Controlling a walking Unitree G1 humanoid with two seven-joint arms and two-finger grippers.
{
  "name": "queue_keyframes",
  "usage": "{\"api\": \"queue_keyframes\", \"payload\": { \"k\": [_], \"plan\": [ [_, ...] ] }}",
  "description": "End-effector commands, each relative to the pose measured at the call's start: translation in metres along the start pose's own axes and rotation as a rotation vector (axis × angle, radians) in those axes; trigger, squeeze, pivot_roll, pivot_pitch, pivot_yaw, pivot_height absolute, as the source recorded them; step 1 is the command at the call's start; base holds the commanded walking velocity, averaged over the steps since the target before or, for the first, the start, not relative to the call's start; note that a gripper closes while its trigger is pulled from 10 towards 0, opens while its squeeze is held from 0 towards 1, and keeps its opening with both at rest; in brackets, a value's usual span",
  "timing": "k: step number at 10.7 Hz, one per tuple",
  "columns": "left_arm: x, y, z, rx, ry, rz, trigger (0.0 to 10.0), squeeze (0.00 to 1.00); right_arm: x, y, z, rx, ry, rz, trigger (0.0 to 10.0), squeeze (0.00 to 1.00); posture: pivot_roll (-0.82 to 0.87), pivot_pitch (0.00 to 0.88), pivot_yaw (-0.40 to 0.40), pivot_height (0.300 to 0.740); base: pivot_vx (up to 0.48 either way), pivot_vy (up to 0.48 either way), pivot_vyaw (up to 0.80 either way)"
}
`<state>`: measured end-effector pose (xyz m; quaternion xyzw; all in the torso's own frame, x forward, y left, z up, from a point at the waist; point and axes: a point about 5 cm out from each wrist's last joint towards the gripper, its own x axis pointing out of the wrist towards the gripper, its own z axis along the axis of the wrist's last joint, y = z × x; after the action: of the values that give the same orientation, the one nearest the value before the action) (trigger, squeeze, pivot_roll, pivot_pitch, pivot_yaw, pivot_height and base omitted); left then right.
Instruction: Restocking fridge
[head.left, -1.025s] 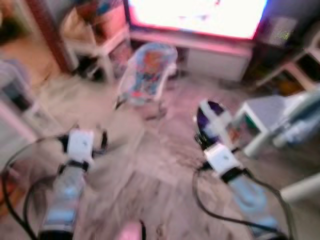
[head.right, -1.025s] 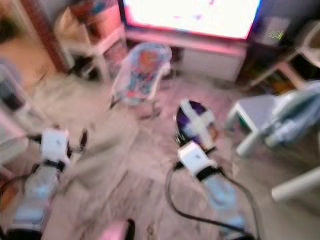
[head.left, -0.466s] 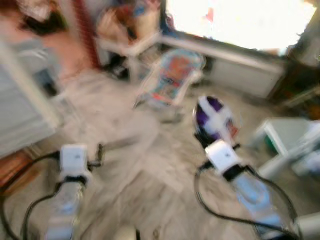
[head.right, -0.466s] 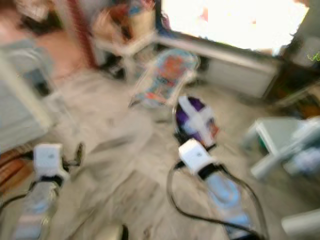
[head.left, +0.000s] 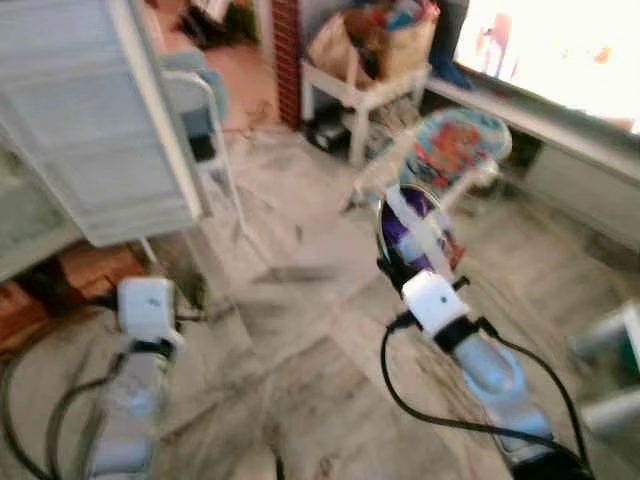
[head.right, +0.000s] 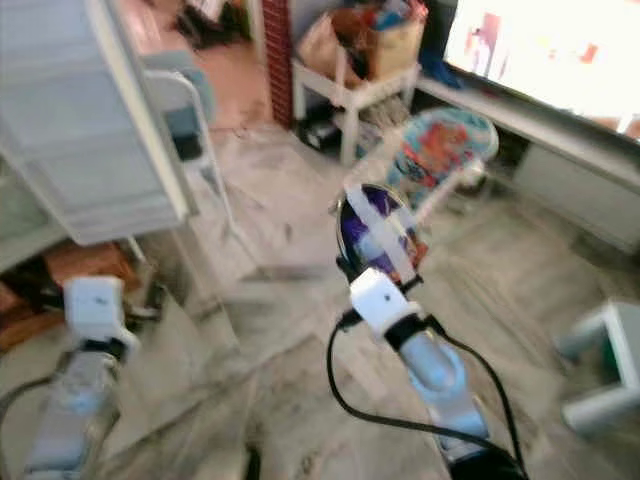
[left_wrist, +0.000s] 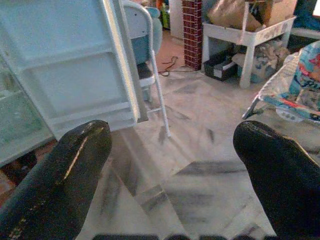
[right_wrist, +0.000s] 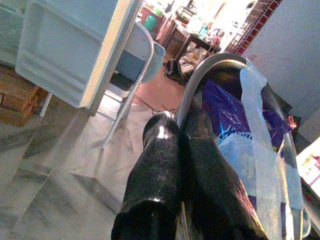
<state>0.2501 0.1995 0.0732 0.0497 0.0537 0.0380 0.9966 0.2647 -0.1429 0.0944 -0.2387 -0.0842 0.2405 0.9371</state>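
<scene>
The open white fridge door (head.left: 90, 120) stands at my left, its inner shelves facing me, also in the left wrist view (left_wrist: 75, 65). My right gripper (right_wrist: 180, 125) is shut on the metal rim of a round basket (head.left: 415, 225) held above the floor. In the basket (right_wrist: 240, 115) lies a purple packet (right_wrist: 225, 107) under a clear plastic strip. My left gripper (left_wrist: 172, 150) is open with nothing between its fingers, low beside the fridge door (head.right: 80, 130).
A white folding chair (head.left: 205, 110) stands just past the fridge door. A colourful baby bouncer (head.left: 455, 145) lies on the marble floor ahead. A white table with bags (head.left: 375, 80), a brick column (head.left: 287, 40), a bright screen (head.left: 560, 50) and a white stool (head.left: 610, 350) ring the room.
The camera has swung left, so the fridge door and folding chair have come into view. The right gripper still holds the basket; the left stays open.
</scene>
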Motion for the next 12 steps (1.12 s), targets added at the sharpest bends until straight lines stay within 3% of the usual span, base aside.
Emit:
{"api": "queue_keyframes", "payload": {
  "k": [1, 6, 12],
  "plan": [
    [0.0, 0.002, -0.003, 0.0, 0.027, -0.005, 10.0, 0.0, 0.005, 0.0, 0.008, -0.008, -0.044, 0.013, 10.0, 0.0, 0.09, 0.062, -0.024, 0.74, 0.0, 0.368, 0.0],
    [0.009, 0.004, 0.0, -0.005, 0.016, 0.02, 10.0, 0.0, 0.012, 0.008, 0.011, 0.002, -0.074, 0.072, 10.0, 0.0, 0.1, 0.051, -0.042, 0.74, 0.0, 0.48, 0.0],
    [0.016, 0.0, 0.005, 0.021, -0.018, 0.01, 10.0, 0.0, 0.013, 0.012, 0.015, -0.023, -0.107, 0.113, 10.0, 0.0, 0.1, 0.063, -0.034, 0.74, 0.0, 0.48, 0.76]
  ]
}}
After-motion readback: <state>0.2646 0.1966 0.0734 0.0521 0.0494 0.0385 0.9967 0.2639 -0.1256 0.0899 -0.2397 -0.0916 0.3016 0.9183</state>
